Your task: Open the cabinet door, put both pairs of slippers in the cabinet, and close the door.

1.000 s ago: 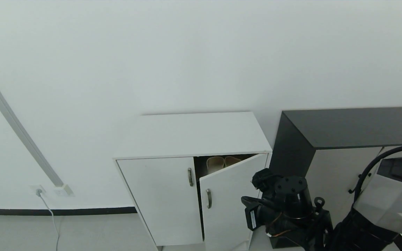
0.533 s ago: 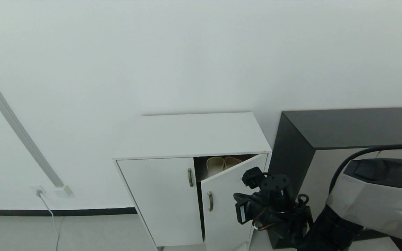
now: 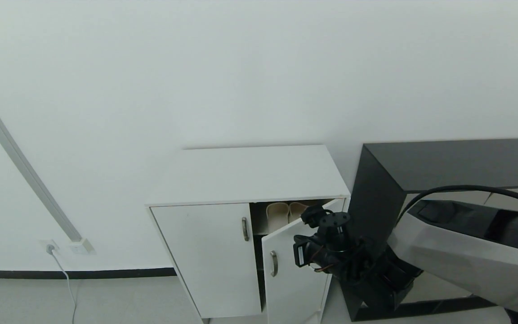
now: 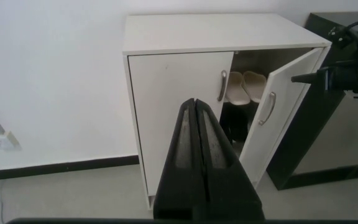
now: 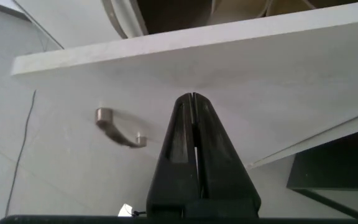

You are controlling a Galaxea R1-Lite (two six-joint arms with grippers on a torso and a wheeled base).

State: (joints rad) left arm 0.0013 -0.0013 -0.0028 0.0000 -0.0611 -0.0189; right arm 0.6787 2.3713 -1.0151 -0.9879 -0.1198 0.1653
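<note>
One white cabinet [image 3: 250, 173] had two doors [image 3: 209, 256] and two handles [image 3: 245, 228]; two beige slippers [image 3: 277, 212] lay beyond the right gripper [image 5: 193, 98].

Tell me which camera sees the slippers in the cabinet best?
The left wrist view: it looks into the open side, showing the beige slippers side by side inside. The head view catches their ends above the door. The right wrist view catches a sliver.

The cabinet [image 3: 250, 175] is plain white with grey handles [image 3: 245, 228]. The slippers [image 3: 278, 211] are beige; the other unit [image 3: 443, 164] is black with pale grey doors
</note>
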